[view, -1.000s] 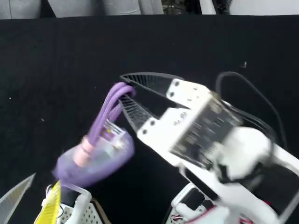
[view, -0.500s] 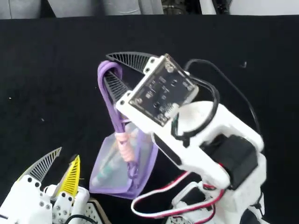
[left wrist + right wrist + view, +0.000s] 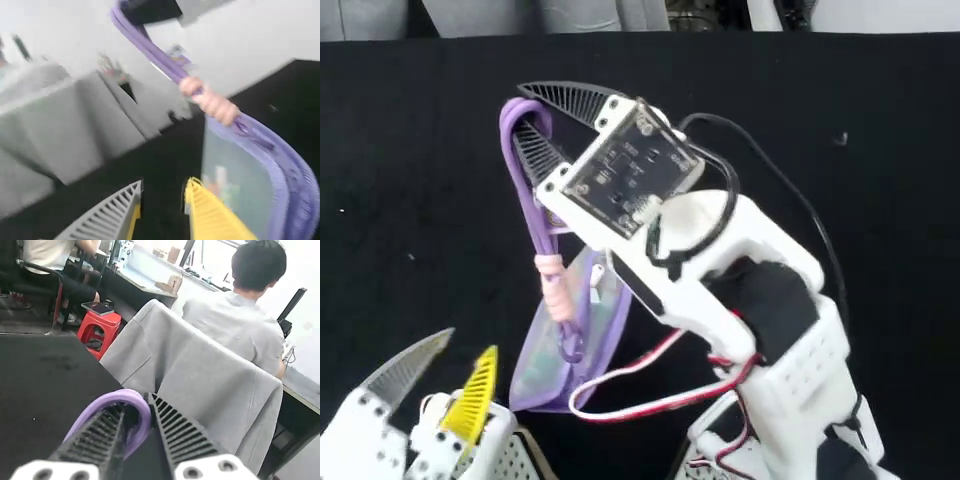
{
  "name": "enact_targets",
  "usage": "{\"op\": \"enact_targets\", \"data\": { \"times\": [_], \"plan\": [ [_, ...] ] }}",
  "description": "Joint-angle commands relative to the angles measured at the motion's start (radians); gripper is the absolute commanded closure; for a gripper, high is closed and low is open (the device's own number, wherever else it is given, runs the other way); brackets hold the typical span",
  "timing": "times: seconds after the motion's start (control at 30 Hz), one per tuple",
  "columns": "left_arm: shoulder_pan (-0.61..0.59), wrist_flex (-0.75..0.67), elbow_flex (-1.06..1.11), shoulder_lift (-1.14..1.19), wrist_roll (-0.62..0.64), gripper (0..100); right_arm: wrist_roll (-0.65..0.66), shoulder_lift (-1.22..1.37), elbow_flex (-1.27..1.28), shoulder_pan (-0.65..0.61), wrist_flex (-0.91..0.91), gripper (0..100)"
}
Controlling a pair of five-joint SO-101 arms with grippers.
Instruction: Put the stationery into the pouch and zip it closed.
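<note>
**So the pouch is now dangling by its strap**

High view: the right claw (image 3: 523, 112) is clamped on the purple strap (image 3: 520, 170) and the pouch (image 3: 582, 335) hangs below it over the black table (image 3: 400, 150). I can't tell if its bottom edge touches the table. Over the last second that arm swung the strap up and toward the far left, and the pouch went from a blurry lump swinging low to hanging pretty much straight down. The left claw (image 3: 468, 345) has come up at the near edge, fingers apart, just beside the pouch's lower corner.

Left wrist view: the left claw (image 3: 165, 182) is spread with nothing in it. The pouch (image 3: 240, 195) is right next to the yellow finger, and the pink bead (image 3: 210, 100) sits on the strap above. Something shows through the clear side, too smeared to name.

Right wrist view: the black fingers of the right claw (image 3: 137, 407) pinch the strap loop (image 3: 115, 400).

My guess: the stuff is already inside and the zip comes next, with left grabbing while right holds it up. I can't see the zip well enough to say if it's shut.
</note>
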Motion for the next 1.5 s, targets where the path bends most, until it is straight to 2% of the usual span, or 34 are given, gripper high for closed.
{"op": "enact_targets", "data": {
  "times": [0.0,0.2,0.43,0.53,0.63,0.87,1.1,1.27,1.37,1.47],
  "plan": [
    [0.157,0.003,0.113,0.017,0.115,85,0.000,0.067,-0.041,0.009,-0.035,98.7],
    [0.369,0.002,0.134,0.015,0.190,85,0.000,0.133,-0.094,0.011,-0.034,98.7],
    [0.496,0.002,0.113,0.009,0.193,85,0.005,0.156,-0.110,0.017,-0.038,98.7],
    [0.581,0.002,0.084,0.008,0.252,85,0.006,0.166,-0.110,0.017,-0.040,98.7],
    [0.608,0.002,0.059,0.008,0.273,85,0.008,0.179,-0.117,0.018,-0.046,98.7],
    [0.607,0.002,0.059,0.008,0.275,85,0.002,0.245,-0.185,0.044,-0.040,98.7],
    [0.595,0.000,0.188,0.006,0.265,85,0.000,0.252,-0.191,0.038,-0.040,98.7],
    [0.407,0.000,0.154,0.006,0.261,85,0.000,0.252,-0.191,0.040,-0.040,98.7],
    [0.300,-0.002,0.170,0.006,0.193,85,0.000,0.254,-0.191,0.038,-0.041,98.7],
    [0.252,-0.002,0.228,0.006,0.147,85,0.000,0.257,-0.191,0.038,-0.043,98.7]
  ]
}}
